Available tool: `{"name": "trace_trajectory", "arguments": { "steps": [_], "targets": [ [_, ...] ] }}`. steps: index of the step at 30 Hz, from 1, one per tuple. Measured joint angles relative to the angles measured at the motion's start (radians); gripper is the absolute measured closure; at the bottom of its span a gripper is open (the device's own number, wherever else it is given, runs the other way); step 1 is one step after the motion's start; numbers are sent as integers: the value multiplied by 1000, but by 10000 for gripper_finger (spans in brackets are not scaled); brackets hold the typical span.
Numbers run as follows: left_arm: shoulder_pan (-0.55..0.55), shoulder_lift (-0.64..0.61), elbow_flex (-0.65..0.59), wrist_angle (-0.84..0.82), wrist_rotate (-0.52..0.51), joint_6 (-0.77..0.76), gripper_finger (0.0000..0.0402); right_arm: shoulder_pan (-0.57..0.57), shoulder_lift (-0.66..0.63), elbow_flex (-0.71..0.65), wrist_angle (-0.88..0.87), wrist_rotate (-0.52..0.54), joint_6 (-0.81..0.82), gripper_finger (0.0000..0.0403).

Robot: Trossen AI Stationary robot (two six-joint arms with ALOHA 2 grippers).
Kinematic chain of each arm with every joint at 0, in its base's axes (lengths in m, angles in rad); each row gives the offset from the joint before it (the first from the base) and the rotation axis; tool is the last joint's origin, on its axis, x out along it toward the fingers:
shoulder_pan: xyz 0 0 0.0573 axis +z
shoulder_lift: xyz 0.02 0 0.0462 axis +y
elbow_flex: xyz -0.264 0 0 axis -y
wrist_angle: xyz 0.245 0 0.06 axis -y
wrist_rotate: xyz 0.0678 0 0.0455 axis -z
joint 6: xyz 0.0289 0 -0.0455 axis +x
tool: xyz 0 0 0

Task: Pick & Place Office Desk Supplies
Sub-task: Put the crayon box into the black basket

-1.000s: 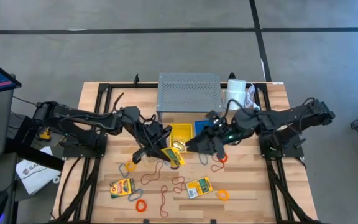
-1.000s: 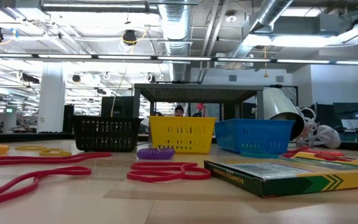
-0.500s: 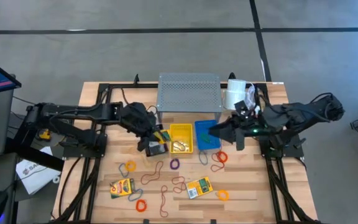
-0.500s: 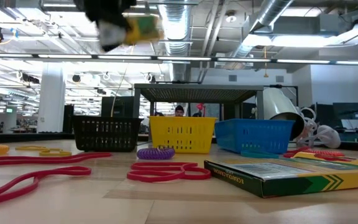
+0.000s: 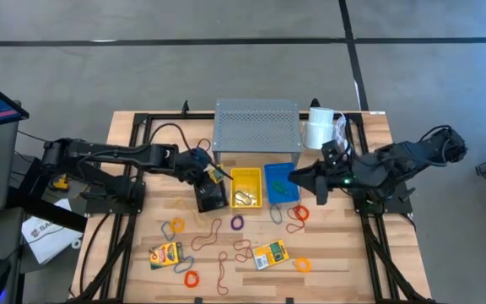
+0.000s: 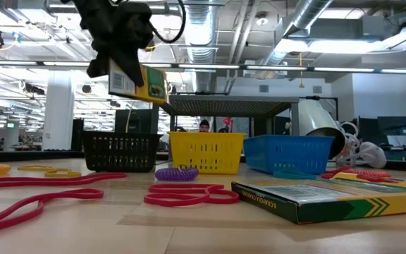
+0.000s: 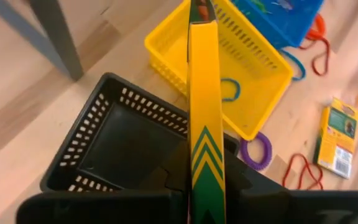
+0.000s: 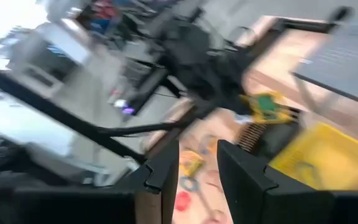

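Left end effector [image 6: 122, 60] clamped on crayon box [image 7: 204, 112], held edge-on above black basket [image 7: 126, 146]. Box judged light, stiff cardboard; pinch flat faces mid-length. Right end effector [image 8: 197, 165] fingers apart, empty.

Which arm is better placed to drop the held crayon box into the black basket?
Left. The left gripper already grips the crayon box directly above the black basket. The right gripper holds nothing and hangs beside the blue basket, farther away.
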Motion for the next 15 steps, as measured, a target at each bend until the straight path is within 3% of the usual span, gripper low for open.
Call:
{"name": "trace_trajectory", "arguments": {
  "steps": [8, 15],
  "targets": [
    [-32, -29, -113, 120, -21, -154, 376, 92, -66, 0, -386, 192, 257, 296],
    [-39, -53, -117, 189, -23, -178, 376, 131, -85, -3, -797, 195, 555, 296]
  ]
}}
